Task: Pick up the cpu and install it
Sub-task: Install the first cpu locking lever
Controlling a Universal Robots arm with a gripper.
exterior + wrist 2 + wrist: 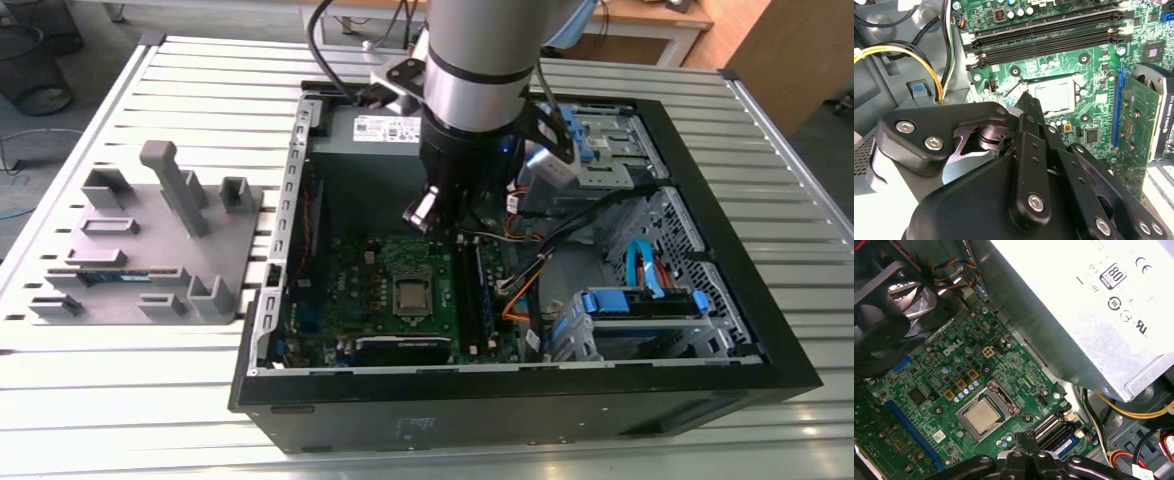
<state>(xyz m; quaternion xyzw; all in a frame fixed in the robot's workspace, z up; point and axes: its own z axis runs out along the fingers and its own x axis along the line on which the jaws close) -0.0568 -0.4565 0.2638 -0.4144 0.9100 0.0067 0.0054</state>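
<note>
Cpu [980, 416] sat flat in the motherboard [929, 385] socket, inside its silver frame [988, 411]. Gripper [1027, 434] hung just above the board, fingers closed together and empty, the chip lying just beyond their tips

A silver-grey cylindrical arm [474, 60] carries a black pincer [1031, 107] with jointed links and silver hex screws.

The cpu [980, 416] is a small flat square chip with a pale silvery-grey top. It lies flat, face up, in the metal socket frame [965, 416] near the middle of the green motherboard [929, 385]. In the second wrist view the cpu [1056, 96] sits squarely within that frame, and nothing is touching its top.
</note>
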